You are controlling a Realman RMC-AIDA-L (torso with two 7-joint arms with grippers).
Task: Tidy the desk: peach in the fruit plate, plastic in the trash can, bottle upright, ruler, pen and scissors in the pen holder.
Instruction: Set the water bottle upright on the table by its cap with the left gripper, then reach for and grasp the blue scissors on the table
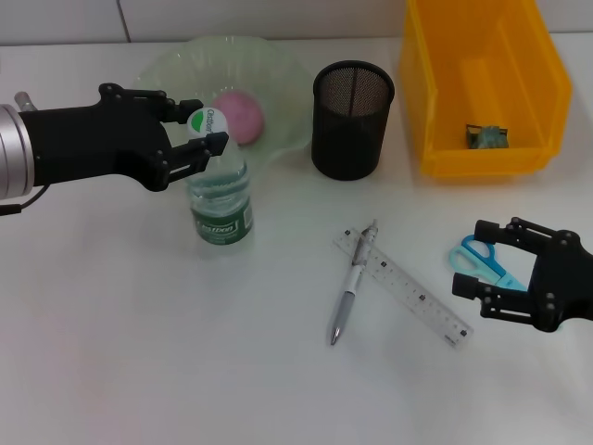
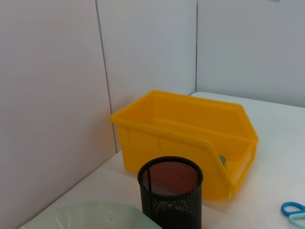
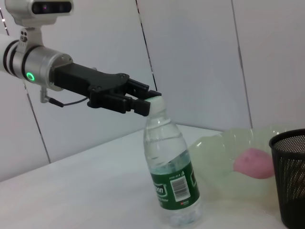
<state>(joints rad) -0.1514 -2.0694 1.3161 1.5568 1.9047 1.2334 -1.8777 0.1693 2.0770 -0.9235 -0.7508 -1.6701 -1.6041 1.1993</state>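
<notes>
Two black fingers of the left gripper (image 1: 199, 137) sit either side of the white-and-green cap of the bottle (image 1: 221, 199), closed on the cap or very near it; the right wrist view shows them at cap height with the bottle standing, tilted slightly. The bottle rests on the desk (image 1: 139, 352) just in front of the fruit plate (image 1: 176, 65), where the peach (image 1: 241, 113) already lies.

To finish this step well, the left gripper should probably settle the base flat, ease its fingers apart without nudging the cap, and draw back level so the bottle does not topple into the plate.

Farther out, the right gripper (image 1: 489, 281) hovers low with its fingers spread, empty, right by the scissors (image 1: 484, 260). The pen (image 1: 352, 287) lies across one end of the ruler (image 1: 404, 288) between the two arms. Behind them stand the pen holder (image 1: 352, 119), apparently empty, and the trash can (image 1: 482, 88) with a small crumpled scrap, likely the plastic (image 1: 485, 136), inside.

Whether the left fingers truly press the cap cannot be told for certain. The scissors are partly covered by the right gripper, so their blades are hidden. The left wrist view shows none of its own fingers.
</notes>
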